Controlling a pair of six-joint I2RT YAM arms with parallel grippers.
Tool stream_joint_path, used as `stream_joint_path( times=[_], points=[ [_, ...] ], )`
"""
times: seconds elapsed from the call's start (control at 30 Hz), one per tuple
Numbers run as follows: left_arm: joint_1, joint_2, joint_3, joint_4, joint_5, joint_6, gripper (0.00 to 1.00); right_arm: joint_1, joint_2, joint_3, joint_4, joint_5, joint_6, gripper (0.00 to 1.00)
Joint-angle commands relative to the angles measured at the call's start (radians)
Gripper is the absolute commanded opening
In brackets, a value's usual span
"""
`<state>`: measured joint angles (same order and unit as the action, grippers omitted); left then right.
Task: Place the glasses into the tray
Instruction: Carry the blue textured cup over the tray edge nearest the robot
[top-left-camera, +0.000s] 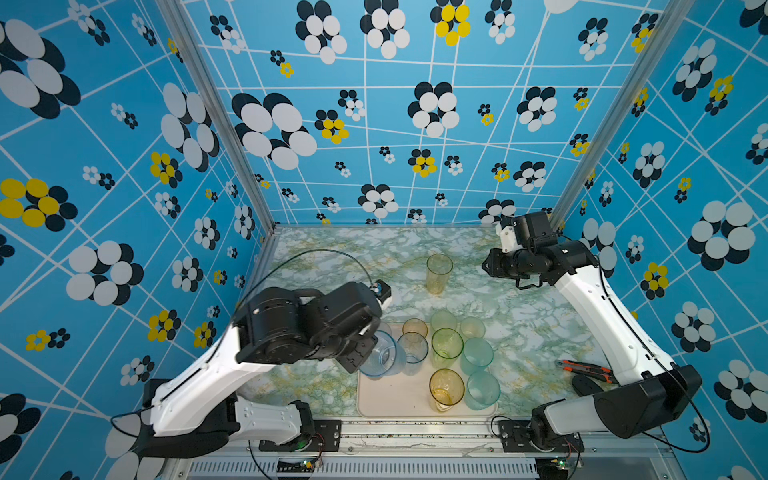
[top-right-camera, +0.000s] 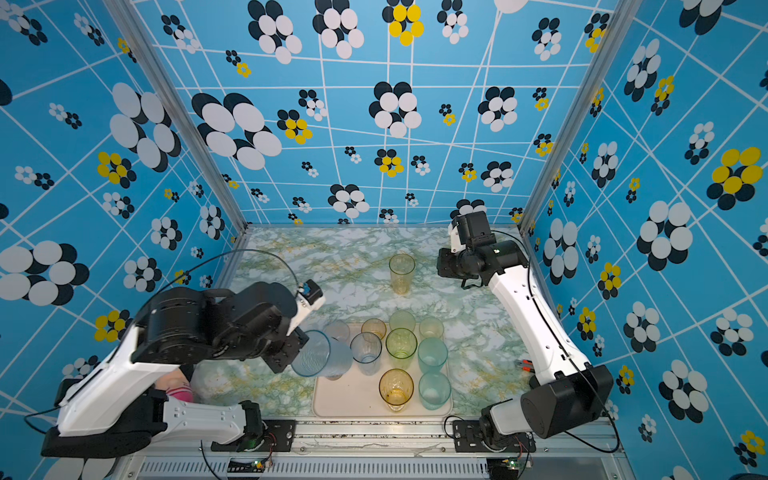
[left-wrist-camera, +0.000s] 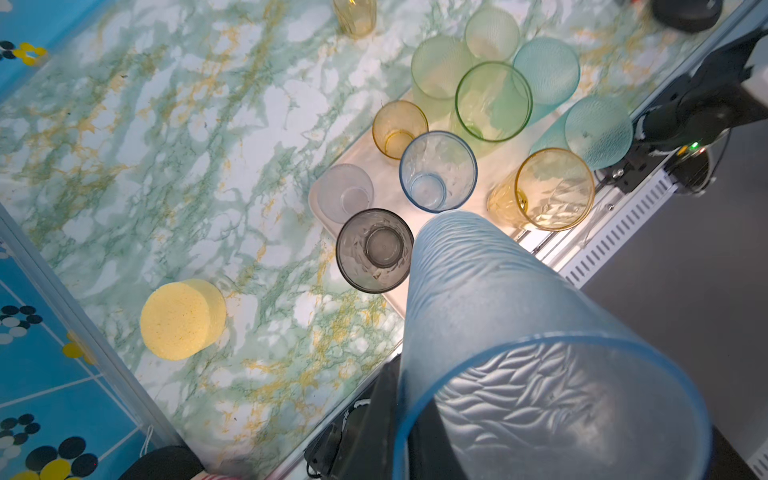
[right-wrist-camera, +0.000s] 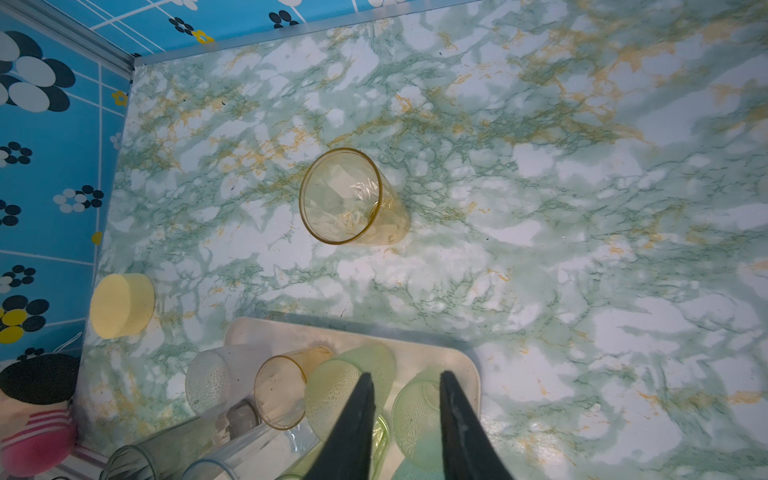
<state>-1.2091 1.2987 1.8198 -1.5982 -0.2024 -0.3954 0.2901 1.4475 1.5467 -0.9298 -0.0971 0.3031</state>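
Your left gripper (top-left-camera: 363, 351) pinched the wall of the tilted frosted blue tumbler (top-left-camera: 382, 353) over the left rim of the tray (top-left-camera: 395, 399); its near-left floor lay bare. Your right gripper (right-wrist-camera: 405, 382) hung with fingers spread, empty.

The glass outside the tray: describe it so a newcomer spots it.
On the marbled table, find the cream tray at the front edge. Beyond its far rim, toward the back wall, one tall amber glass stands alone, clear of the clustered glasses.
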Motion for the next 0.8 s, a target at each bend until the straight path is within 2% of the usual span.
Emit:
stream_joint_path(
  times=[0.0,0.23,0.57,0.77],
  points=[
    [-0.066,0.08,-0.05,0.032,-0.04,-0.053,0.09,-0.003,-0.002,0.022,-0.001,-0.028,0.02,0.29],
    [-0.119,0.153,-0.213,0.171,0.05,-0.048,0.08,-0.003,-0.009,0.007,-0.006,-0.021,0.027,0.29],
    [-0.119,0.088,-0.456,0.383,0.052,-0.082,0.09,-0.003,-0.012,0.003,-0.024,-0.013,0.031,0.29],
    [-0.108,0.101,-0.528,0.454,0.026,-0.078,0.09,-0.003,-0.007,0.007,-0.035,-0.021,0.033,0.28]
  ],
)
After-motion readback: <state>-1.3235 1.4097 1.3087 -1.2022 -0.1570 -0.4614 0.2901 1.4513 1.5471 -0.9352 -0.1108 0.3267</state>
